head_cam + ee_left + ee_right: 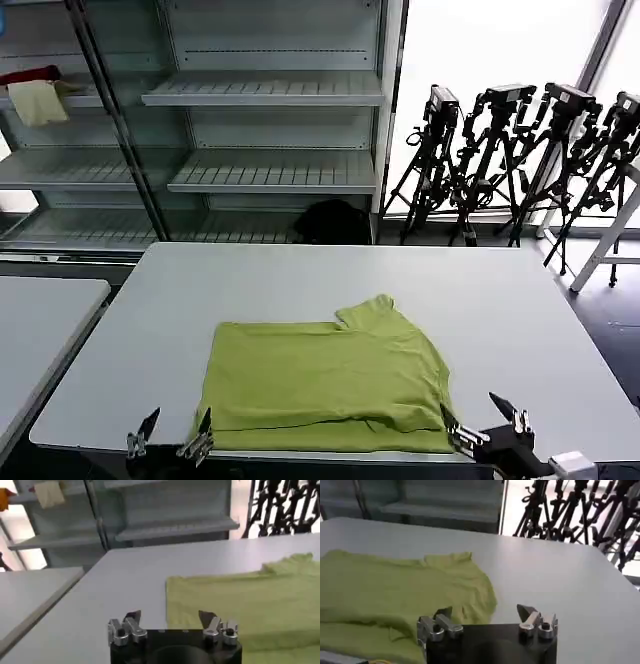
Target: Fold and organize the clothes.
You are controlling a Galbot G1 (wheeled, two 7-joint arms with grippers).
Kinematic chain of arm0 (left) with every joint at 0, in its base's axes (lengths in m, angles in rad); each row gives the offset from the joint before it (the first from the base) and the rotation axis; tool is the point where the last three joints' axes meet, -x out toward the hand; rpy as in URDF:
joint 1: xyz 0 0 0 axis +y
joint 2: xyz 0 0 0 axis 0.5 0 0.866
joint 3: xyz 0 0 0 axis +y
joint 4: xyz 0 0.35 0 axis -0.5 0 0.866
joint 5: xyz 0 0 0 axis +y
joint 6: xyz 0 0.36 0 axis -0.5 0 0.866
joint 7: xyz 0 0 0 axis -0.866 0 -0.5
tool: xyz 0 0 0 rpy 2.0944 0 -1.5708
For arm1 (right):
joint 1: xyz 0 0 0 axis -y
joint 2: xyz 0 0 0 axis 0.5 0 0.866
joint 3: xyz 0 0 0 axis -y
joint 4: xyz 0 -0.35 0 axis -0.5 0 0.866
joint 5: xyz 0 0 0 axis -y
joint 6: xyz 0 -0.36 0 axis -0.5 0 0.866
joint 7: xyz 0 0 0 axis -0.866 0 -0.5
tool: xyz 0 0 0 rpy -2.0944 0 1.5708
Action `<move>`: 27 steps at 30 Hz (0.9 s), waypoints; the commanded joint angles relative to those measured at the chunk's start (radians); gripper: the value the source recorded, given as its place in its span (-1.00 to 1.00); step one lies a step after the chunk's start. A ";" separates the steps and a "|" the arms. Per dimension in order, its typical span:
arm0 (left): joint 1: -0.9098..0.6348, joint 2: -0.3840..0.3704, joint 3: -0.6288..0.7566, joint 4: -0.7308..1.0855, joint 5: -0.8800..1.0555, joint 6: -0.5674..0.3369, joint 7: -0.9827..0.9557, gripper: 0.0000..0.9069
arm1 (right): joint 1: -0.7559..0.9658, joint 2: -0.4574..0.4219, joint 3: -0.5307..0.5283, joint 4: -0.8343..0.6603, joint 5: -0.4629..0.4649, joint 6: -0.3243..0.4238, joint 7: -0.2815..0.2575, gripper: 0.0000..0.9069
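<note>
Shirt (325, 385) lies long axis left–right on surface (500, 300). Left claw (170, 432) and right claw (483, 420), both wide, flank its near corners.

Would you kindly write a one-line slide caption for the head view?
Both open hands, left and right, poised at the near corners of a partly folded lime T-shirt on a grey table.

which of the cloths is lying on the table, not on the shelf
The lime green T-shirt, partly folded on the white table between both open grippers. The red cloth and cream cloth sit on the shelf.
</note>
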 commanded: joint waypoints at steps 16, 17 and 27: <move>-0.662 0.005 0.013 0.536 -0.340 0.094 0.243 1.00 | 1.142 0.121 -0.712 -0.805 0.099 -0.089 -0.339 1.00; -0.668 0.010 0.014 0.546 -0.341 0.094 0.243 1.00 | 1.151 0.127 -0.720 -0.811 0.095 -0.095 -0.333 1.00; -0.738 0.025 0.059 0.661 -0.347 0.096 0.245 1.00 | 1.198 0.188 -0.742 -0.905 0.024 -0.168 -0.334 1.00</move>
